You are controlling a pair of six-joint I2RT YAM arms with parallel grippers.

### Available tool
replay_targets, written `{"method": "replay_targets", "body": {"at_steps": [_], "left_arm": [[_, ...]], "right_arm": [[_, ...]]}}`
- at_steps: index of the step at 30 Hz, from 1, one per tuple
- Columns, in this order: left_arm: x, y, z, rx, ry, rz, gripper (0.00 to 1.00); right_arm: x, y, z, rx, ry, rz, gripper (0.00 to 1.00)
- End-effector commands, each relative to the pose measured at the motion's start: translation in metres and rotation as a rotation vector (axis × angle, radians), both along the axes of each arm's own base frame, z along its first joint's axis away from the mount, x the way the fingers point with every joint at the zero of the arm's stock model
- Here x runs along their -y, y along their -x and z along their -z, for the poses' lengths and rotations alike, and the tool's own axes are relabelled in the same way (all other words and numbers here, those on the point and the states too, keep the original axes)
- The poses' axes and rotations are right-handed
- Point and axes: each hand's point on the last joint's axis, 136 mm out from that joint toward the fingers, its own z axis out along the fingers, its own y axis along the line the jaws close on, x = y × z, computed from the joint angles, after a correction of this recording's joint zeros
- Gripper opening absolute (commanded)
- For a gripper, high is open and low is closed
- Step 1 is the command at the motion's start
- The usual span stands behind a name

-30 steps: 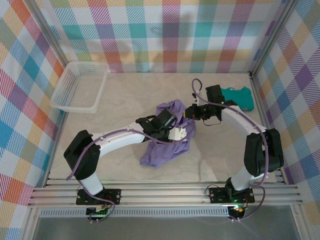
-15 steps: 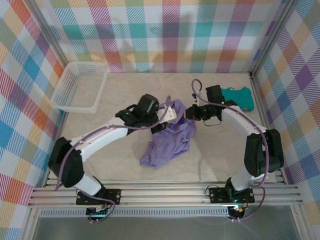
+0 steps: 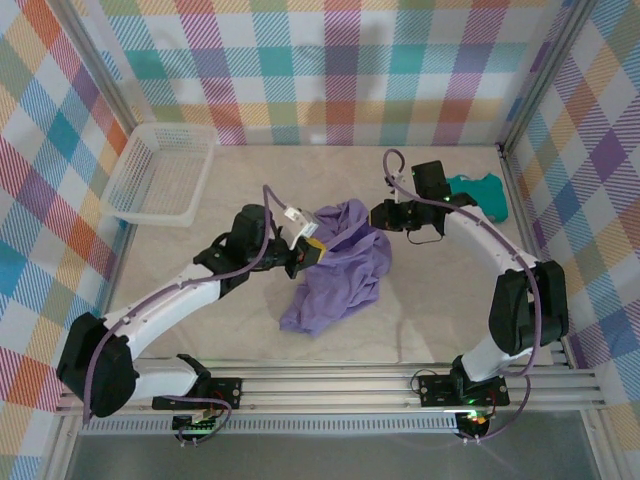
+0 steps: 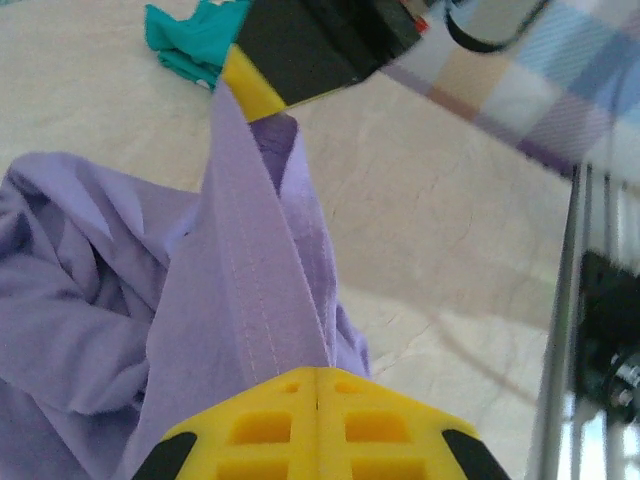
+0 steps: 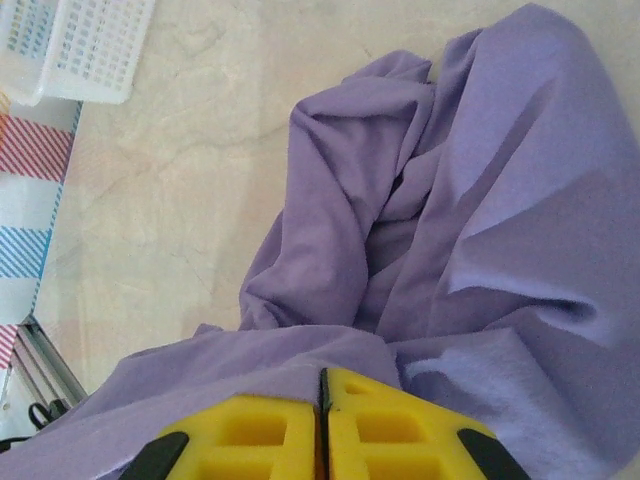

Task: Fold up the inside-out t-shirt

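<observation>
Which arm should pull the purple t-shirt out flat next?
Probably left: left fingers pinch a taut t-shirt seam, bare table beside them; right fingers grip bunched fabric by the teal garment.

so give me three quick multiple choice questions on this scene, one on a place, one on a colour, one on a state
1. Where is the white basket?
A. at the far left corner of the table
B. at the near right edge
C. on top of the shirt

2. What colour is the small garment at the far right?
A. red
B. white
C. teal

3. What is the left gripper doing?
A. open above the basket
B. shut on the lavender t-shirt
C. shut on the small garment

Answers:
1 A, the top view shows it in the far left corner.
2 C, it is plainly teal-green.
3 B, the left wrist view shows the jaws closed on lavender cloth.
</observation>
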Motion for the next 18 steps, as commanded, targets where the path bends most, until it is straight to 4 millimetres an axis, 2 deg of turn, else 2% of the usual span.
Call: {"method": "replay_targets", "body": {"at_steps": [1, 4, 6, 8, 12, 18], "left_arm": [[-0.009, -0.008, -0.013, -0.117, 0.161, -0.158, 0.00], [-0.012, -0.007, 0.005, -0.234, 0.202, -0.220, 0.00], [-0.011, -0.002, 0.018, -0.289, 0.204, -0.218, 0.00], [-0.012, 0.004, 0.033, -0.317, 0.197, -0.213, 0.00], [-0.012, 0.015, 0.047, -0.331, 0.191, -0.177, 0.00], [-0.010, 0.026, 0.066, -0.331, 0.148, -0.123, 0.00]], "right_arm": [[0.010, 0.009, -0.012, 0.039, 0.031, 0.009, 0.08], [0.011, 0.023, -0.004, 0.013, 0.051, -0.001, 0.09], [0.013, 0.034, 0.010, -0.010, 0.083, 0.000, 0.12], [0.014, 0.045, 0.026, -0.038, 0.116, 0.001, 0.15], [0.018, 0.059, 0.049, -0.079, 0.170, 0.010, 0.19], [0.009, 0.074, 0.052, -0.072, 0.185, -0.039, 0.30]]}}
